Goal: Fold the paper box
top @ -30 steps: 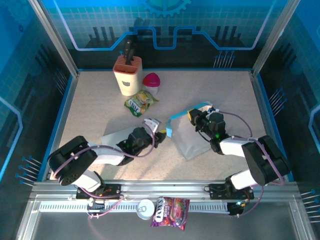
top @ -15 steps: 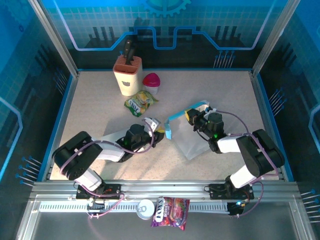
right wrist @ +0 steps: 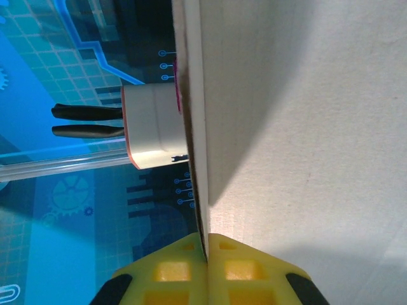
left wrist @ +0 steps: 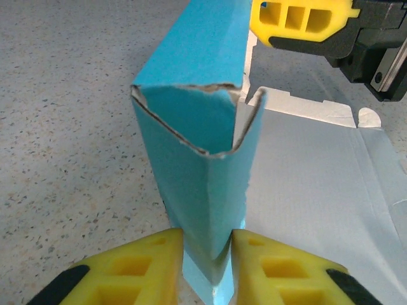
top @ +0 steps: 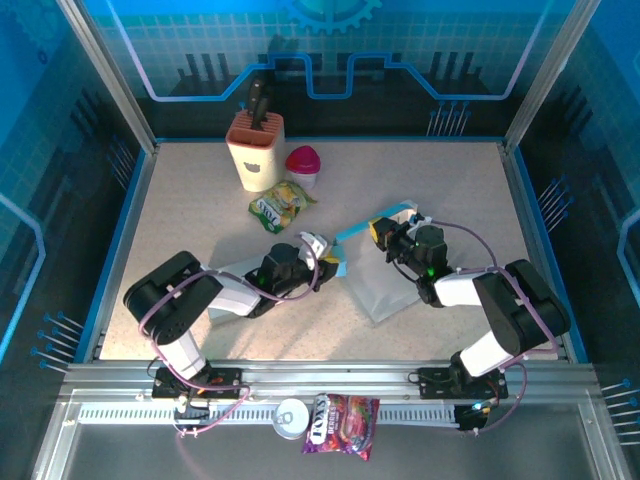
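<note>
Box: the box (top: 378, 282) lies mostly as a flat white sheet on the surface (top: 450, 180), and a blue flap (top: 343, 254) stands up along its left edge.
Flap: from the left wrist the flap (left wrist: 203, 184) is an upright blue wedge, folded on itself, open and ragged at the top. The box's pale inside lies flat to its right.
Left side: the left jaws are still part open at the foot of the flap, with a yellow finger (left wrist: 127, 270) to each side.
Right side: the right jaws sit at the box's far edge, all but together. A thin panel (right wrist: 286, 127) of the box is pinched edge-on between the pads (right wrist: 168, 270). From the left wrist, one yellow fingertip (left wrist: 304, 18) shows just behind the flap's top.
Block: the knife block (top: 255, 150) stands well beyond the box, off its far left side.
Cup: a pink-lidded cup (top: 304, 164) stands beyond the box too, well apart from it.
Bag: a green and yellow snack bag (top: 282, 205) lies beyond the box's left edge, nearer to it than the block.
Rail items: a can (top: 291, 417) and a candy pack (top: 340, 423) lie on the near side of the box, off the surface.
</note>
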Robot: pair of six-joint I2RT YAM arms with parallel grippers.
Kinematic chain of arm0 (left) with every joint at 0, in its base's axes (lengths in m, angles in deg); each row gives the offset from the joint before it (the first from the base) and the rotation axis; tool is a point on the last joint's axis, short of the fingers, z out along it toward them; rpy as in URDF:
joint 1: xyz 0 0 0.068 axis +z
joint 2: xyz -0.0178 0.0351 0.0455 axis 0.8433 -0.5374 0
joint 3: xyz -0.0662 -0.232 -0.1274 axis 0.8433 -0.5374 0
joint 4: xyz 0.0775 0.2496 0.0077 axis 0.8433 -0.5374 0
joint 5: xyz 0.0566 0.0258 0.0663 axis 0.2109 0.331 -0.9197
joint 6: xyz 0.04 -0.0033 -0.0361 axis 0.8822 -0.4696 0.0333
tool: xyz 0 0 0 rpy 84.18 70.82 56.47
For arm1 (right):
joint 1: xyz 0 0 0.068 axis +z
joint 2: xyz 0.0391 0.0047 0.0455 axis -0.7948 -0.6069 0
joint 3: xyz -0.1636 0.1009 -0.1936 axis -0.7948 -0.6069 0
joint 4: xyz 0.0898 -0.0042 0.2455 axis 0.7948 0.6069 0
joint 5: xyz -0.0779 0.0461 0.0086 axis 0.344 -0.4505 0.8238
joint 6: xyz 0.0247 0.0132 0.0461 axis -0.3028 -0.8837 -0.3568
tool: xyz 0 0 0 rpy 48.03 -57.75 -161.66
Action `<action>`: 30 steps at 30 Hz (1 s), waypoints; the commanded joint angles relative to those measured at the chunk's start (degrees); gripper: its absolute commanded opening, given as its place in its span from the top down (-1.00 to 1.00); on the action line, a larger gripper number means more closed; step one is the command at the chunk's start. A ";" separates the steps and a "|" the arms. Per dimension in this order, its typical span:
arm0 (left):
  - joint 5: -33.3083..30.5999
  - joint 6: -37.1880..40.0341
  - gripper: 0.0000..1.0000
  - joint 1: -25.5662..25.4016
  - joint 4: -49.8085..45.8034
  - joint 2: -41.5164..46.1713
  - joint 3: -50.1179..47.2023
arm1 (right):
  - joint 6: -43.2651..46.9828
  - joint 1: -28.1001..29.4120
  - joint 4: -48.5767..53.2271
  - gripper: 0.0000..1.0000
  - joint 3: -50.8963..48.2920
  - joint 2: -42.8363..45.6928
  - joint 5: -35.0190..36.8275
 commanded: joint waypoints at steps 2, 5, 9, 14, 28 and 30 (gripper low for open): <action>1.71 0.38 0.50 -0.62 2.38 -1.79 2.54 | 0.13 0.80 -1.21 1.00 0.09 0.18 0.03; 0.71 0.38 0.51 -1.14 2.37 -2.81 3.12 | 0.13 0.79 -1.30 1.00 -0.08 0.21 0.09; -2.99 0.11 0.47 -2.69 3.11 -3.49 3.49 | 0.13 1.23 -1.52 1.00 -0.17 -0.05 0.50; -8.62 -0.62 0.38 -5.39 4.71 -5.16 3.60 | -0.47 1.75 -3.98 1.00 -0.82 -0.85 1.59; -16.99 -2.82 0.27 -8.55 6.15 -4.83 3.60 | -0.38 2.47 -5.11 1.00 -2.28 0.62 3.50; -18.11 -3.20 0.27 -8.68 5.66 -4.61 3.65 | -0.48 2.58 -5.42 1.00 -2.29 0.60 3.61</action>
